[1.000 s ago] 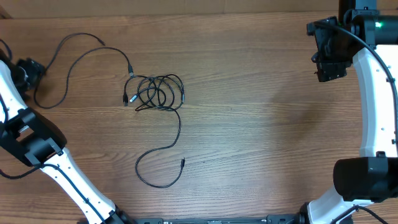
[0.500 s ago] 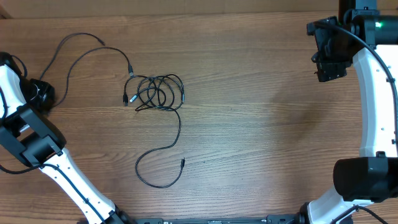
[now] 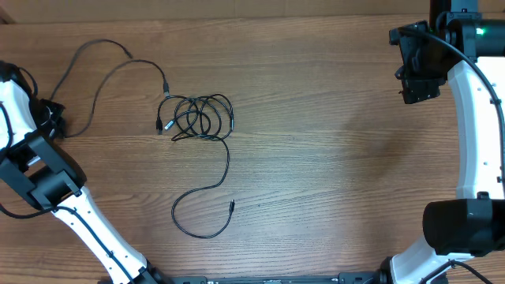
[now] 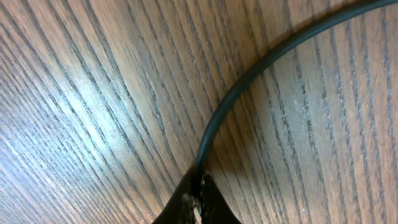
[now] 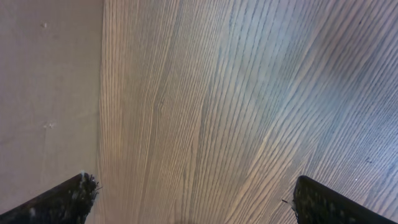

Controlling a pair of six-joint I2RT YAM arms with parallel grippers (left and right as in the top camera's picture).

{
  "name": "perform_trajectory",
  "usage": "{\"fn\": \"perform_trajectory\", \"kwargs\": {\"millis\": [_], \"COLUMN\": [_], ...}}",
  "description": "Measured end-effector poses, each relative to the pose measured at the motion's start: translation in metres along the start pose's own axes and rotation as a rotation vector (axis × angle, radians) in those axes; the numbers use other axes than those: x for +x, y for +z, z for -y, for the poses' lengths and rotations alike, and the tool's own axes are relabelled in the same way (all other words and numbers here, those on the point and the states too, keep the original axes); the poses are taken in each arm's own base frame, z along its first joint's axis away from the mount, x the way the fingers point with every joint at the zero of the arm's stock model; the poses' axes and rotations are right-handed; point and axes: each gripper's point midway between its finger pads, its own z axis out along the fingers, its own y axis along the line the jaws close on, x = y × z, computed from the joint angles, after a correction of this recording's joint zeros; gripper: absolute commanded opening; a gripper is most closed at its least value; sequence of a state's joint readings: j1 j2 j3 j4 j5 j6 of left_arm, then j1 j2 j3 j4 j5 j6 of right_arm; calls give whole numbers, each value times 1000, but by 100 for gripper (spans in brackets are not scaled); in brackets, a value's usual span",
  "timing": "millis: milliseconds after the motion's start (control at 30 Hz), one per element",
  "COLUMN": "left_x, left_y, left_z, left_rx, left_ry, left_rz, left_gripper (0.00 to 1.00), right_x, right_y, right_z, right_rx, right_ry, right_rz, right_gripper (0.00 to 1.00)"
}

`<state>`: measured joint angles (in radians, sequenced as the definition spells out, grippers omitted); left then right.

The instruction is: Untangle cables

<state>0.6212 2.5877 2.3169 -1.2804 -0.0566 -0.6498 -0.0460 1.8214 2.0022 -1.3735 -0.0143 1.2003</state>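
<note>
The cables lie left of centre as a small black coiled bundle [image 3: 201, 117]. One strand [image 3: 223, 177] trails from it toward the near edge, loops, and ends in a small plug [image 3: 232, 207]. Another long strand [image 3: 101, 85] runs from the bundle to the far left. My left gripper [image 3: 53, 118] sits at the table's left edge, shut on that strand. In the left wrist view the cord [image 4: 249, 81] arcs up and right from between the closed tips of the left gripper [image 4: 199, 200]. My right gripper [image 3: 416, 87] hangs open at the far right, and the right wrist view shows only wood between the tips of the right gripper [image 5: 199, 202].
A pale surface [image 5: 50, 87] borders the wood in the right wrist view, by the table's far right edge. The thicker black robot wires [image 3: 16, 213] run along both arms, one by the left arm and one along the right arm [image 3: 473, 63].
My left gripper moved toward me onto the long strand's left loop and shut on it; the loop shifted slightly. The right arm stayed still.
</note>
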Motion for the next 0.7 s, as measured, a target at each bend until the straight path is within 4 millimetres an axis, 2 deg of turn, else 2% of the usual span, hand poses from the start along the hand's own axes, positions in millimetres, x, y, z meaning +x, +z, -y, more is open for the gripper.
{"fn": "perform_trajectory", "kwargs": {"millis": [267, 367, 433, 500, 567, 633, 700], "left_x": [-16, -32, -51, -73, -99, -124, -130], "left_y": [-3, -8, -22, -52, -99, -171, -220], "left_z": [8, 19, 31, 45, 59, 74, 84], "left_rx": [8, 51, 120, 205, 314, 460, 560], "left_ry": [104, 111, 105, 100, 92, 90, 103], "left_rz": [58, 89, 144, 238, 377, 569, 674], "left_gripper": [4, 4, 4, 4, 4, 4, 4], "right_x": [0, 0, 0, 0, 0, 0, 0], "right_y": [0, 0, 0, 0, 0, 0, 0], "right_z": [0, 0, 0, 0, 0, 0, 0], "right_rx": [0, 0, 0, 0, 0, 0, 0], "right_ry": [0, 0, 0, -1, 0, 0, 0], "right_rz": [0, 0, 0, 0, 0, 0, 0], "right_gripper": [100, 100, 100, 100, 100, 100, 100]}}
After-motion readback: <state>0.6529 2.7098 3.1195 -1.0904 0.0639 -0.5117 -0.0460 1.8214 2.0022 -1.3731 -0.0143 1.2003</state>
